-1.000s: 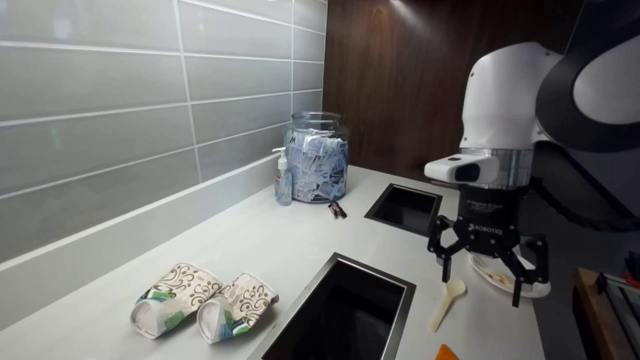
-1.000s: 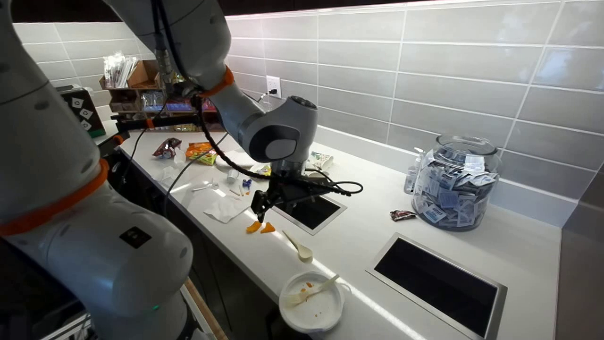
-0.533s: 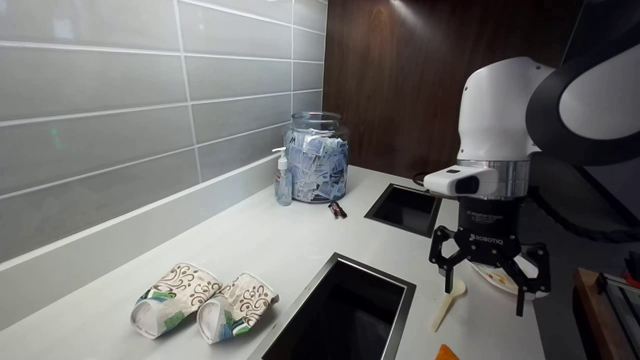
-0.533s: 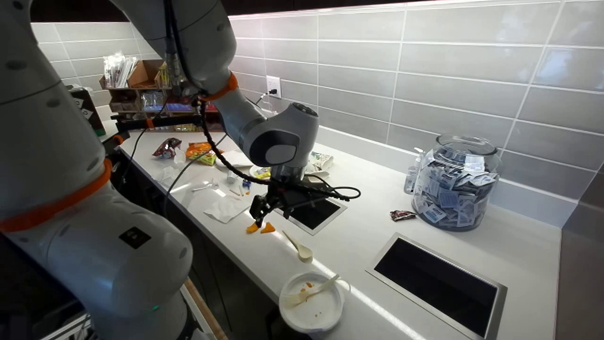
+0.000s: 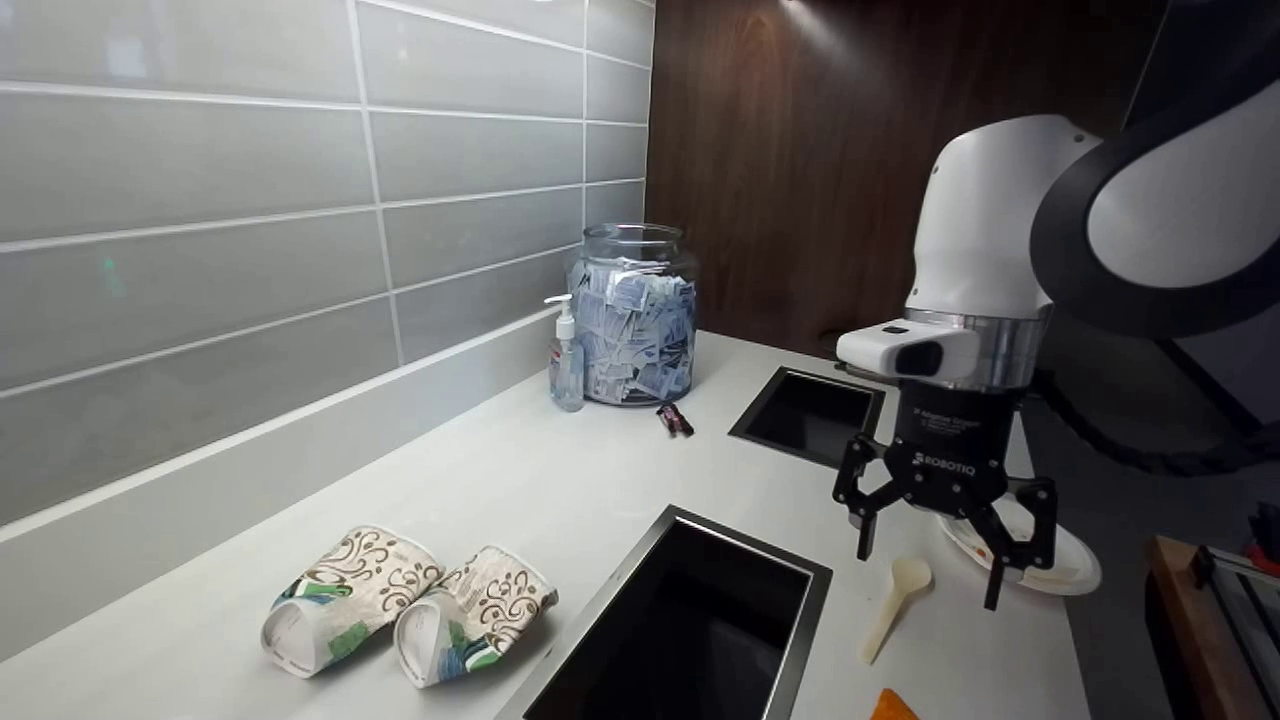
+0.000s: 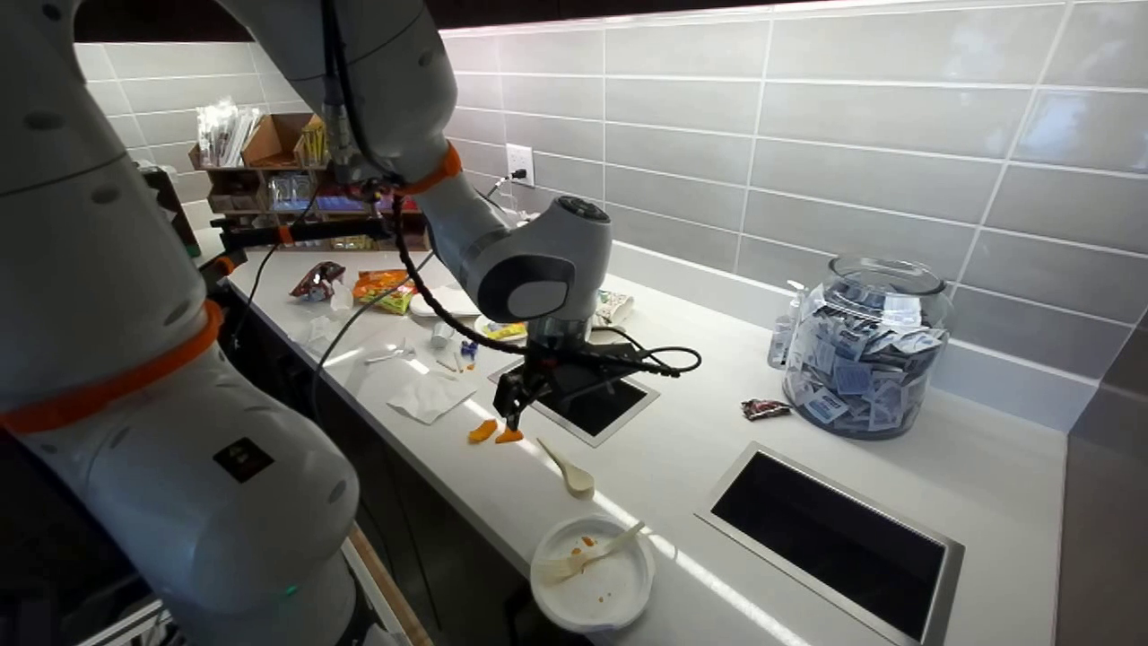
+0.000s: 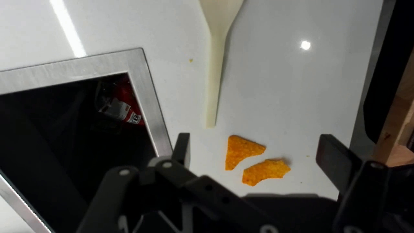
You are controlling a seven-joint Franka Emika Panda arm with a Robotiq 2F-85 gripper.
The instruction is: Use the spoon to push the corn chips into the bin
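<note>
A pale cream spoon (image 5: 882, 625) lies flat on the white counter; it also shows in an exterior view (image 6: 574, 477) and the wrist view (image 7: 215, 71). Two orange corn chips (image 7: 242, 152) lie side by side beyond its handle end, also in an exterior view (image 6: 482, 432). The bin is a dark opening with a metal rim (image 7: 146, 97) beside them; its rim also shows in an exterior view (image 5: 804, 640). My gripper (image 5: 928, 578) points down, open and empty, above the counter. In the wrist view both chips show between its fingers. The spoon's bowl is cut off there.
A white plate (image 6: 628, 583) with a fork and crumbs lies near the counter edge. Another framed opening (image 6: 949, 574), a glass jar (image 5: 635, 330), a pump bottle (image 5: 566, 372) and a wrapper (image 5: 674, 420) are farther off. Two crumpled cups (image 5: 355, 600) lie across the bin.
My gripper first lowers a little, then shifts left in one exterior view and slightly right in the other, toward the bin side. It stays open. The spoon and chips have not moved.
</note>
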